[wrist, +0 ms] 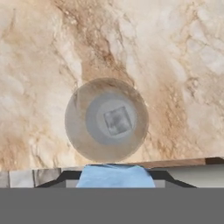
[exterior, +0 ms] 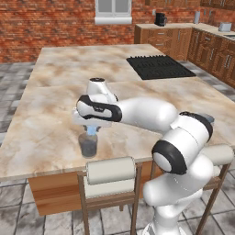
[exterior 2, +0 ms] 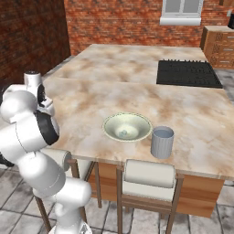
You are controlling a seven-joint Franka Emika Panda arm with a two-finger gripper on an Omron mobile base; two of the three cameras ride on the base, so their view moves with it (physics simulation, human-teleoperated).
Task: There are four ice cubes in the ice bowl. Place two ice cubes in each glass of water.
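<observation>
Your gripper (exterior: 93, 131) hung directly above one glass of water (exterior: 87, 145) near the front edge of the marble island (exterior: 64, 92), pinching a pale blue ice cube (wrist: 116, 176) between its tips. From the hand view, a cube (wrist: 117, 121) already lay at the bottom of that glass. Well to its right stood the ice bowl (exterior 2: 127, 126), a small cube (exterior 2: 123, 134) resting at its centre, with the second glass of water (exterior 2: 162, 142) just beside the bowl on the right. Nothing stood between your gripper and the glass below it. Padded stools (exterior: 110, 170) lined the island's near side, and a black cooktop (exterior: 159, 66) sat at the far right. Behind, a brick wall (exterior: 46, 27), a window (exterior: 113, 10) and wooden cabinets (exterior: 206, 46) framed the tiled kitchen.
</observation>
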